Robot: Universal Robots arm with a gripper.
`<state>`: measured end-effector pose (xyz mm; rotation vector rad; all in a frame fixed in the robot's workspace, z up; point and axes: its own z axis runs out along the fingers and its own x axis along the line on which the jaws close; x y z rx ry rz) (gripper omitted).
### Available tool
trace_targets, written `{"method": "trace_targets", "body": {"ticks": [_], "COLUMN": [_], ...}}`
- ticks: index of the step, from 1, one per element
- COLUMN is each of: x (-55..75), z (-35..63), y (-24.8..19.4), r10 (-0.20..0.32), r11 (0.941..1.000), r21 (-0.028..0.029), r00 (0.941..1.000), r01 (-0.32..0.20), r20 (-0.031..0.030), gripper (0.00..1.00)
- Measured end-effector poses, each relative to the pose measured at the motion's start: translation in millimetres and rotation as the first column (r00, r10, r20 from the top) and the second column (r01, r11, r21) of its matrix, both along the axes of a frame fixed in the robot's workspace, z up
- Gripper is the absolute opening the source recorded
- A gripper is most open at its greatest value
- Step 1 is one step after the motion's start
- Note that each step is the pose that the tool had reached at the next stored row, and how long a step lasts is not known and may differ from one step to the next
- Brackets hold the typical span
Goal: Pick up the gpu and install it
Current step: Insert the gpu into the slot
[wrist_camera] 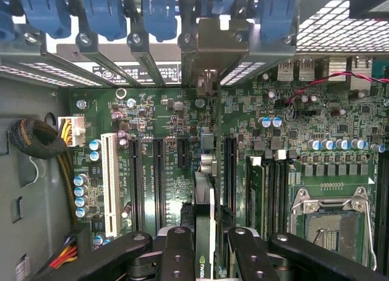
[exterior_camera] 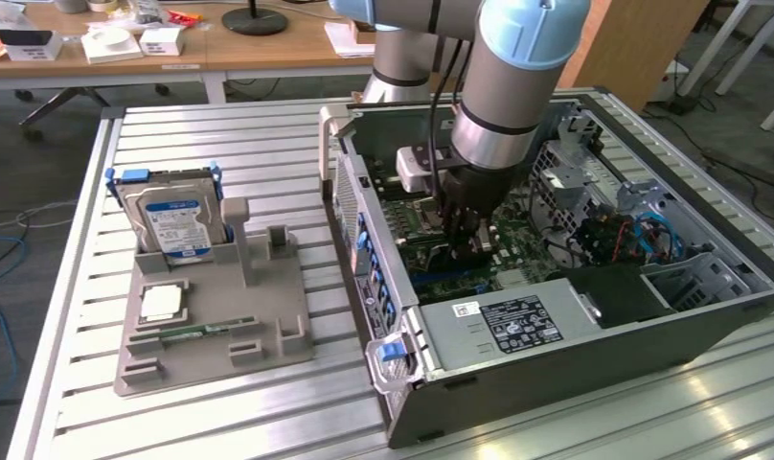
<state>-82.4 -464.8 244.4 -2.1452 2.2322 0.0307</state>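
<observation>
My gripper [wrist_camera: 205, 239] is shut on the gpu [wrist_camera: 204, 199], a thin dark card that shows edge-on between the black fingers [wrist_camera: 176, 250] in the wrist view. Its silver bracket [wrist_camera: 209, 41] lies at the case's rear slot openings, under the blue latches. The card stands upright over the green motherboard [wrist_camera: 164, 117], among the long black expansion slots. Whether it is seated in a slot I cannot tell. In the exterior view the gripper [exterior_camera: 467, 251] reaches down into the open computer case [exterior_camera: 643, 331].
A power supply [exterior_camera: 515, 316] fills the case's near end and drive cages [exterior_camera: 592, 182] line its far side. The CPU socket [wrist_camera: 331, 223] lies beside the slots. On the exterior view's left a grey holder [exterior_camera: 272, 340] carries a hard drive [exterior_camera: 170, 220] and a memory stick [exterior_camera: 202, 333].
</observation>
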Motion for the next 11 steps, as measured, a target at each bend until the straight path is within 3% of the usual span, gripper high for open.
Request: {"method": "trace_targets", "body": {"ticks": [5,11], "x": [0.0,0.3], "z": [1.2,1.1], "y": [0.0,0.0], "r10": [0.000,0.000], "r11": [1.0000,1.0000], "r21": [-0.0006,-0.0055], "r00": [1.0000,1.0000], "r01": [0.000,0.000], "r20": [0.0000,-0.0001], "gripper": [0.26,0.26]}}
